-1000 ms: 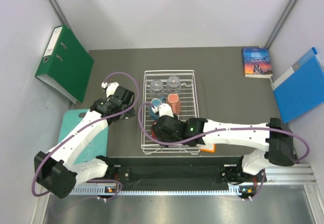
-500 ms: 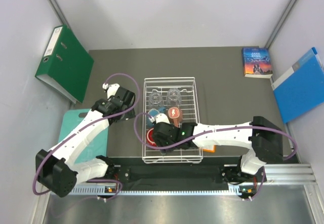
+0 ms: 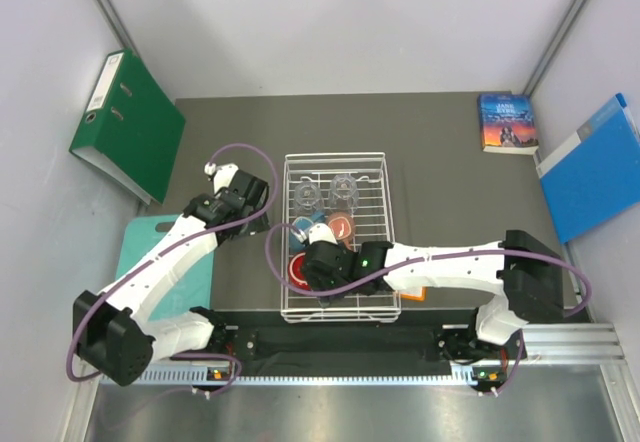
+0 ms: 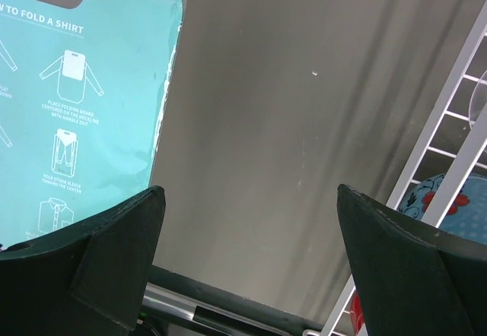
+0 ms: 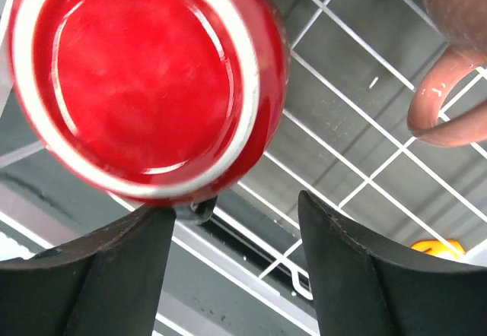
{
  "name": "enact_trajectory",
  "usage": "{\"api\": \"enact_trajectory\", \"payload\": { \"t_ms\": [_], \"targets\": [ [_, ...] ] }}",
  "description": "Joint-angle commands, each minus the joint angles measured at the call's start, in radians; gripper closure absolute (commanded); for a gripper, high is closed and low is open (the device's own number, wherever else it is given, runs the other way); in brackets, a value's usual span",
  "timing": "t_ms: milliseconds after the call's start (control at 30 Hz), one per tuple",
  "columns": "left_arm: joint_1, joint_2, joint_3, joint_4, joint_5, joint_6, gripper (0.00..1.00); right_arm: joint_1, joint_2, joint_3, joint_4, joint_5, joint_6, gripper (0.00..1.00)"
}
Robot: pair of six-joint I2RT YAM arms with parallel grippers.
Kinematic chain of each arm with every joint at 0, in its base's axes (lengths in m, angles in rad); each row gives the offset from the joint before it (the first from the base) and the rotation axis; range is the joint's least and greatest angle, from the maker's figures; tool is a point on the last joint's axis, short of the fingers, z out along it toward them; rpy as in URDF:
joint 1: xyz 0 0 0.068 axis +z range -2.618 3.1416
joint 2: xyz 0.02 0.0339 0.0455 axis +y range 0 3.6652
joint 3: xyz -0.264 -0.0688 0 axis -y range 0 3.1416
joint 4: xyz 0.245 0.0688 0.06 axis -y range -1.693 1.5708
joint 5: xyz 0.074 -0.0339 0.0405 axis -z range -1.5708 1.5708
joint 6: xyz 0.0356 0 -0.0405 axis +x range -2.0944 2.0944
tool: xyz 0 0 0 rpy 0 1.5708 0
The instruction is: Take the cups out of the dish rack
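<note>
The white wire dish rack [image 3: 390, 262] stands mid-table. In it are two clear glass tumblers [image 3: 308, 195] [image 3: 343, 190] at the back, a light-blue mug [image 3: 301, 227], a salmon-pink mug [image 3: 343, 225] and a red mug [image 3: 297, 268] at the front left. My right gripper [image 3: 313, 270] is open, low in the rack beside the red mug. In the right wrist view [image 5: 236, 267] its left finger [image 5: 99, 275] sits under the red mug's [image 5: 144, 77] edge; the salmon mug's handle [image 5: 441, 96] is at upper right. My left gripper [image 3: 243, 217] is open and empty over the table left of the rack.
A teal shirt-folding board [image 4: 76, 100] lies at the left. A green binder [image 3: 128, 127] leans at the back left, and a book [image 3: 507, 122] and a blue folder [image 3: 595, 172] lie at the right. The rack's orange tag [image 5: 434, 248] is at its near right corner.
The rack has slid a little toward the near edge. My right gripper has moved down inside it, and the red mug now shows at its left. The left arm has barely moved.
</note>
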Motion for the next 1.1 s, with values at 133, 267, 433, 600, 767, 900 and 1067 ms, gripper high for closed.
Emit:
{"api": "enact_trajectory", "payload": {
  "t_ms": [133, 267, 433, 600, 767, 900, 1067],
  "targets": [
    [-0.004, 0.024, 0.008, 0.048, 0.012, 0.003, 0.01, 0.03, -0.049, -0.026, 0.035, -0.071, -0.055, 0.41],
    [-0.006, 0.025, 0.003, 0.048, 0.013, 0.003, 0.01, 0.03, -0.058, -0.066, 0.084, -0.09, -0.063, 0.55],
    [-0.006, 0.034, 0.003, 0.048, 0.01, 0.0, 0.01, 0.028, -0.035, -0.077, 0.115, -0.108, -0.077, 0.55],
    [-0.006, 0.039, 0.003, 0.048, 0.009, -0.006, 0.01, 0.03, -0.012, -0.075, 0.118, -0.108, -0.083, 1.0],
    [-0.006, 0.037, 0.014, 0.045, -0.007, -0.003, 0.01, 0.034, -0.058, -0.025, 0.069, -0.073, -0.106, 1.0],
    [-0.006, 0.043, 0.034, 0.048, -0.028, 0.013, 0.01, 0.033, -0.11, 0.067, -0.028, -0.022, -0.141, 1.0],
    [-0.006, 0.063, 0.057, 0.051, -0.033, 0.016, 0.01, 0.033, -0.139, 0.174, -0.136, 0.008, -0.169, 1.0]
  ]
}}
